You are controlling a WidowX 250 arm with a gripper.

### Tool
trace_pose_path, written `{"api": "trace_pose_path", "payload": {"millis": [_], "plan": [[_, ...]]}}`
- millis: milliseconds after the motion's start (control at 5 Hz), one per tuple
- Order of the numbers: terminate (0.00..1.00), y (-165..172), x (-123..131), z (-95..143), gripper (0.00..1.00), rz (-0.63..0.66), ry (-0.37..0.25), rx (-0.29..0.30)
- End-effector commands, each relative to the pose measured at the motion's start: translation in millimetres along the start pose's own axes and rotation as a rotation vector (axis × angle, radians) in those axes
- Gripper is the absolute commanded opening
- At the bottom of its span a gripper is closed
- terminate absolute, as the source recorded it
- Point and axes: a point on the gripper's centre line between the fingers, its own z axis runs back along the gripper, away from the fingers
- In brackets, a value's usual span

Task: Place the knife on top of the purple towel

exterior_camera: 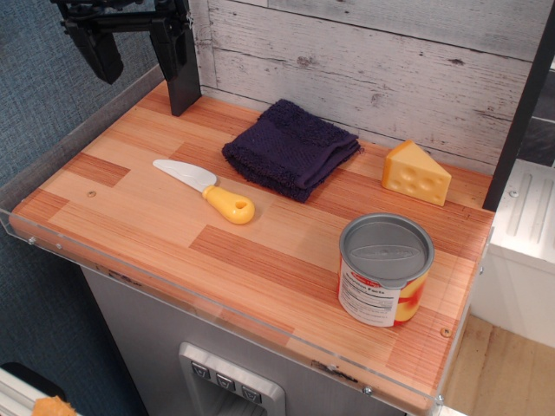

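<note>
The knife [205, 190] lies flat on the wooden tabletop left of centre, white blade pointing left, yellow-orange handle pointing right. The purple towel [290, 148] lies folded just behind and right of it, close to the handle but apart from it. My gripper [130, 48] hangs at the top left, above the table's far left corner, well clear of the knife. Its black fingers [97, 52] stand apart with nothing between them. Its upper part is cut off by the frame.
A yellow cheese wedge [416, 172] sits at the back right. A tin can [384, 269] stands upright at the front right. A clear plastic rim [217, 308] edges the table. A wooden plank wall [364, 61] stands behind.
</note>
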Motion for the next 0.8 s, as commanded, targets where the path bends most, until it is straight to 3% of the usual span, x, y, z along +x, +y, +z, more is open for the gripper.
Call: {"api": "trace_pose_path", "payload": {"millis": [0,200,600], "plan": [[0.00,0.0,0.0,0.0,1.00,0.000,0.000,0.000],[0.00,-8.9,-10.1,-7.1,1.00,0.120,-0.054,0.058],[0.00,-20.5,-17.0,-27.9,1.00,0.572,-0.016,0.086]]}}
